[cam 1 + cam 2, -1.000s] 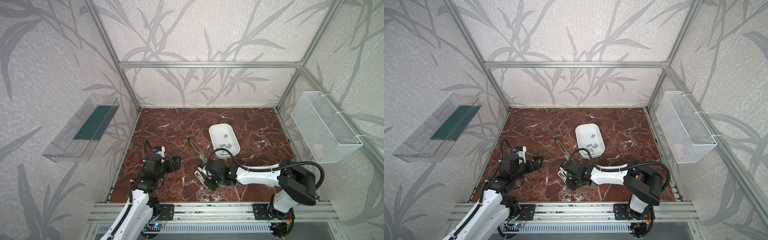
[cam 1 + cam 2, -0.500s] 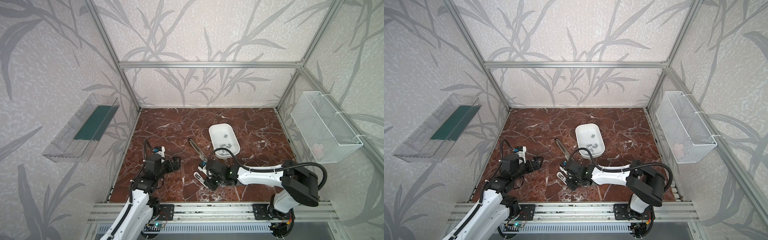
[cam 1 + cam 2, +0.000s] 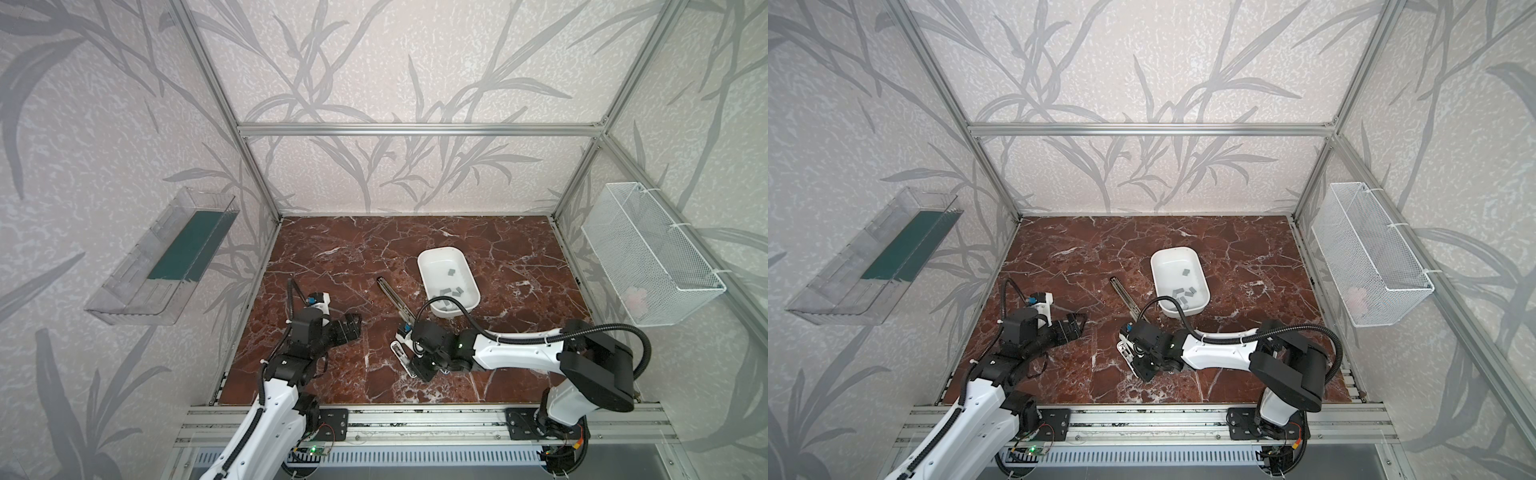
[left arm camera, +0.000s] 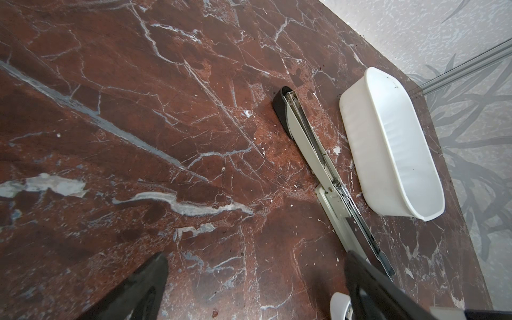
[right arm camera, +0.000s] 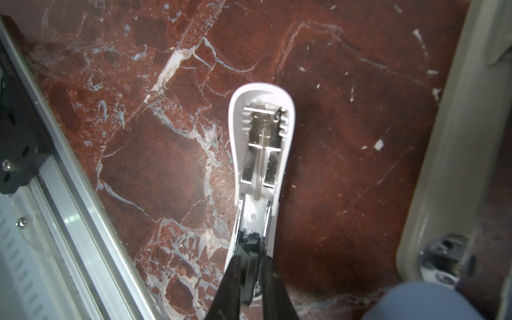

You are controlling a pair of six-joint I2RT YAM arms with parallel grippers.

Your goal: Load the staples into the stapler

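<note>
1. Takes a top view to find the staples (image 3: 451,272): small grey strips on the floor of the white tub (image 3: 426,282), right of the desk's (image 3: 332,257) middle and toward the far edge.
2. From the left wrist, shows only the tub's (image 4: 388,155) wall and rim and none of the strips. Gives instead the long stapler (image 4: 304,133) at full length, just beside that wall and apart from it.
3. From the right wrist, brings up close the small stapler's white shell (image 5: 260,133): hollow side up, spring and bright metal inside, rounded tip pointing away from the fingers (image 5: 230,282). Shows the long stapler lying apart from it.
4. Lies opened out, with the long axis of the long stapler (image 3: 392,297) on a diagonal of the desk: black-tipped end toward the far left corner, other end toward the near edge.
5. Pinches the shell's narrow end with the right gripper (image 5: 251,257), fingers nearly together around a dark part between two bright rails.
6. Holds the left gripper (image 4: 255,291) spread wide and empty, left of the staplers (image 3: 1125,297), nearer the desk's left edge.
7. Counts two staplers, one tub, two grippers, one wire basket (image 3: 648,257) and one clear shelf (image 3: 166,257). Counts one strip alone at the tub's far end and an overlapping heap of about half a dozen at its near end; cannot tell the exact number.
</note>
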